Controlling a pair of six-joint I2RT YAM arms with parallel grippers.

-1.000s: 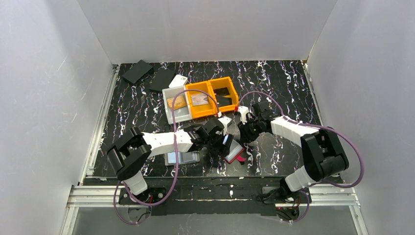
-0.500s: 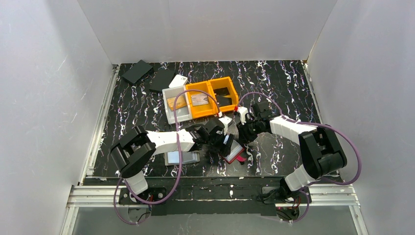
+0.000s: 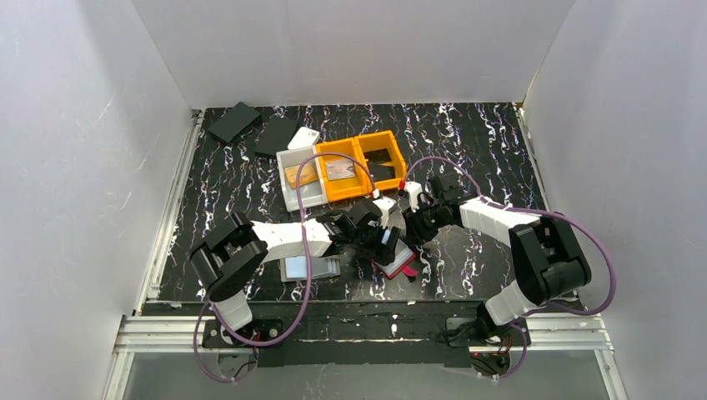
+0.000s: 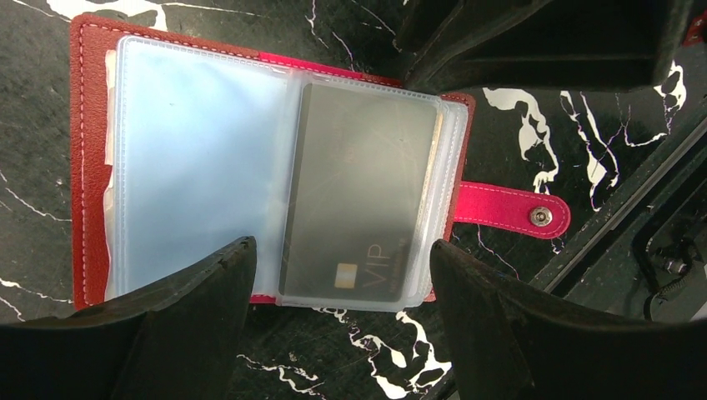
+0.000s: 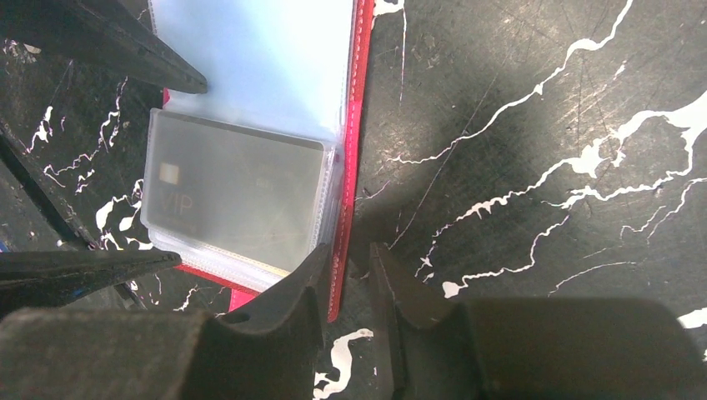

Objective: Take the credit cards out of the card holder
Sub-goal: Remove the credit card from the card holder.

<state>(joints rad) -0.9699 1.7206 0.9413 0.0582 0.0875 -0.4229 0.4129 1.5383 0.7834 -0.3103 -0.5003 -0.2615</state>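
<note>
The left arm has edged forward, so the left gripper [image 4: 340, 244] now hangs released, jaws wide, right above the open red holder [image 4: 87, 125] on the table [image 4: 33, 250]; the dark card [image 4: 358, 183] sits sleeved between its jaws, likely the next pull; the right gripper [image 5: 350, 247] narrowly straddles the holder's edge, grip unclear; the card reads "VIP"; no other writing is legible.

- Black bench [image 3: 467, 142] veined with white.
- Red card holder [image 3: 398, 260] lies open, flat, near the middle of the near edge.
- Grey bin [image 3: 283, 179] and two orange bins [image 3: 348, 193] stand side by side at the centre.
- Flat black pieces [image 3: 233, 122] lie by the far left corner.
</note>
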